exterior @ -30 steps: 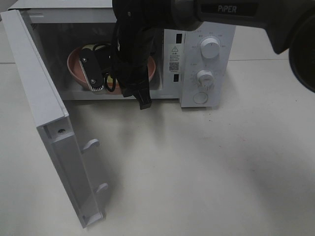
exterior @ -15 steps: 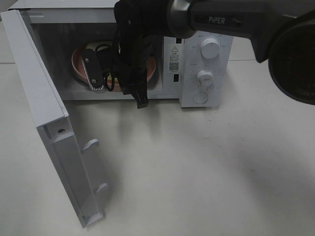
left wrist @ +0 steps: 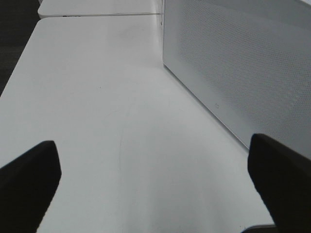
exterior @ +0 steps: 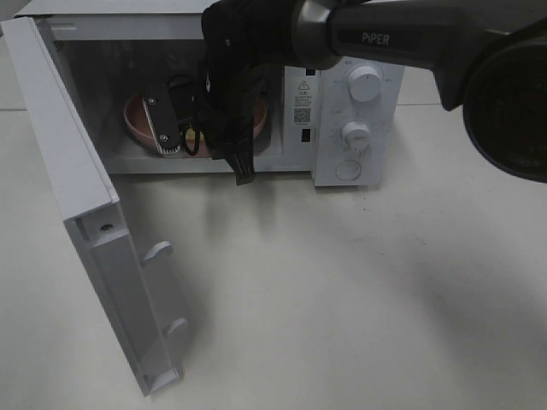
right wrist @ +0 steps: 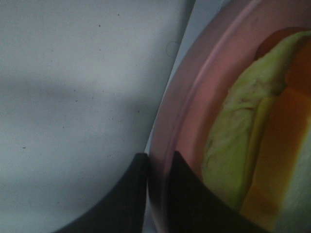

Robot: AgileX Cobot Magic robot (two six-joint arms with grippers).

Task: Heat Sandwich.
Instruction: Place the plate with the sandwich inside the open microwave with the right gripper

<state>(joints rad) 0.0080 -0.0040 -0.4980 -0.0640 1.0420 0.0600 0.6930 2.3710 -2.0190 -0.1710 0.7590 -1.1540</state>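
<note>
the sandwich (right wrist: 233, 141) lies on the plate (right wrist: 177, 107) inside the microwave (exterior: 342, 102), whose door (exterior: 77, 196) stands open. the right fingers (right wrist: 131, 189) sit on either side of the plate's rim, inside the microwave; whether they press on it cannot be told. the left fingers (left wrist: 29, 179) are spread wide and empty over the counter (left wrist: 97, 97), beside the microwave's side wall.
</note>
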